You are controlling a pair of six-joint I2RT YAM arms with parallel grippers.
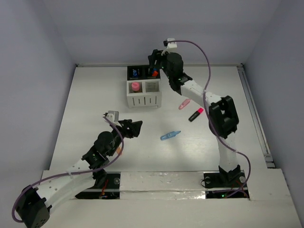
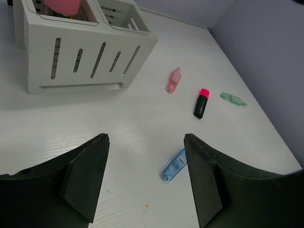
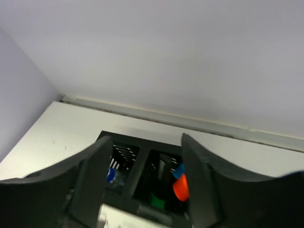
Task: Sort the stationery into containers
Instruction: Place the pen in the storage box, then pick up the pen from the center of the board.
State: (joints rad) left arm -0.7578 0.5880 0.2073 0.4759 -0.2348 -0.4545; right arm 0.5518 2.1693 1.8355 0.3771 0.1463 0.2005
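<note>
Both tools spread empty, right tool [image 3: 146,140] over black cups [image 3: 142,166], blue pen [image 2: 174,165] ahead of left tool [image 2: 146,137]

You see a white table [image 1: 95,109] closed in by pale lilac walls [image 1: 28,57]. A thin rail [image 1: 255,114] runs along its right edge, and glossy tape [image 1: 161,194] lines the near edge.

The block of cups [image 1: 144,97] stands at the back of the bench [image 1: 95,104]. To its right lie a far pen [image 1: 184,104] and a highlighter [image 1: 196,115], near each other. A near pen [image 1: 170,135] lies before them. The right claw [image 3: 146,142] hangs over the block's rear cups.
</note>
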